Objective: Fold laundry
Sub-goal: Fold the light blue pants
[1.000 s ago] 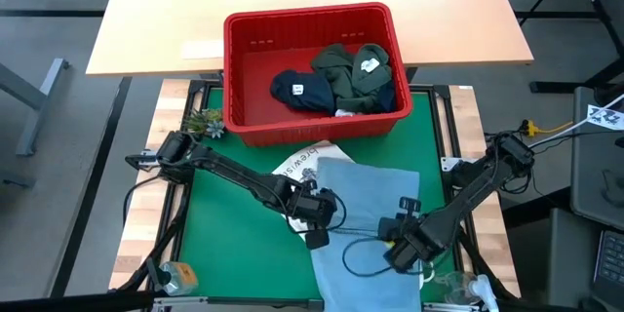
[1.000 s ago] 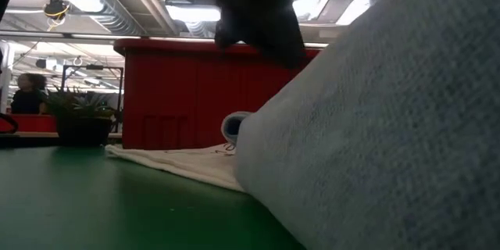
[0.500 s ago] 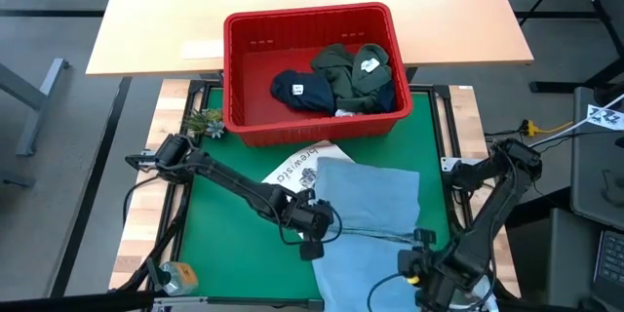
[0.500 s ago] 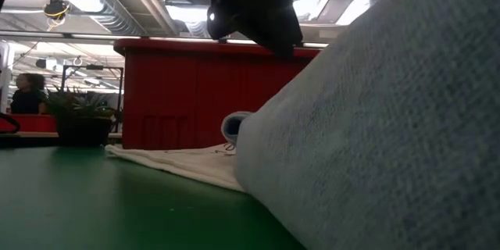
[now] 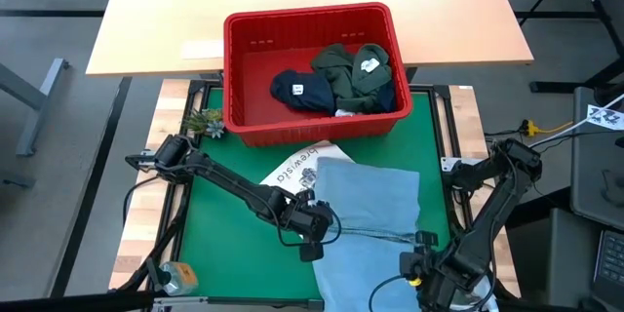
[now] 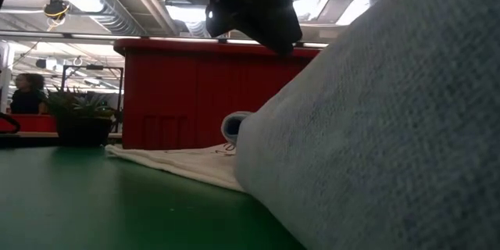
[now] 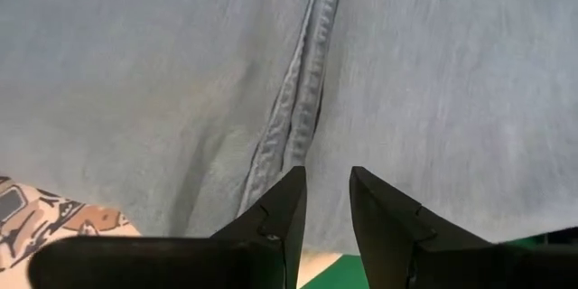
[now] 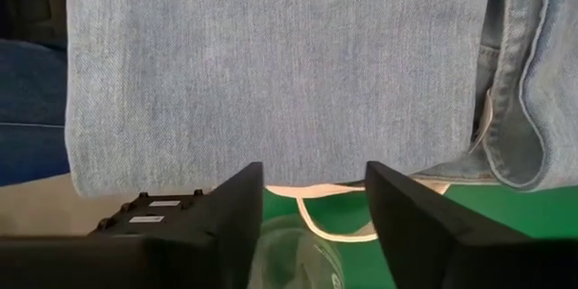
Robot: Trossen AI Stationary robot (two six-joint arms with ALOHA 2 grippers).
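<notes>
You have a green mat (image 5: 219,214) covering the table. A light blue denim garment (image 5: 366,205) lies spread across it, overlapping a white tote bag (image 5: 297,164). The red basket (image 5: 310,129) sits at the mat's far edge.

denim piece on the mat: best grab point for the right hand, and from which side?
Probably the near hem of the light blue denim garment, taken from the table's front edge. In the right wrist view that hem hangs as a straight free edge at the left, and the right hand's jaws stand open and empty. The thicker seam at one side looks bulkier to pinch.
</notes>
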